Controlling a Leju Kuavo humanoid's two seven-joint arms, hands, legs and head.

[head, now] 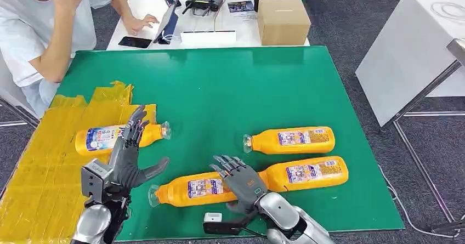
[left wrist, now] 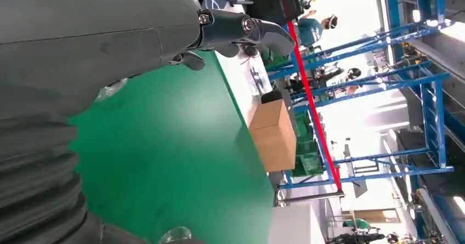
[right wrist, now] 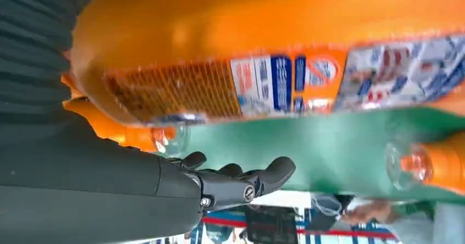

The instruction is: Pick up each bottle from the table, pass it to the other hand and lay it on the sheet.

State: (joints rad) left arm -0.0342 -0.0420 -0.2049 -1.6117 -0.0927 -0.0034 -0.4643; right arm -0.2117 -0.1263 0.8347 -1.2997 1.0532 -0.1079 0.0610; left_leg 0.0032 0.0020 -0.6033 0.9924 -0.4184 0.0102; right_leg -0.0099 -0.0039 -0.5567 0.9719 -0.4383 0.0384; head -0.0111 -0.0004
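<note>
An orange bottle (head: 104, 138) lies on the yellow sheet (head: 44, 172) at the table's left. My left hand (head: 129, 156) hovers over its cap end with fingers spread and nothing in it; the left wrist view shows the left hand (left wrist: 109, 46) bare above the green top. Three more orange bottles lie on the green table (head: 230, 90): a near one (head: 189, 190), one beside it (head: 310, 172) and one behind (head: 290, 140). My right hand (head: 241, 181) sits over the near bottle's base, fingers straight, thumb below. That bottle (right wrist: 274, 46) looms close against the right hand (right wrist: 109, 183).
A person sits at the back left, an elbow by the table's corner. Behind the green table a white table (head: 164, 3) carries a cardboard box (head: 282, 20), a phone and a controller. Another white table (head: 411, 52) stands to the right.
</note>
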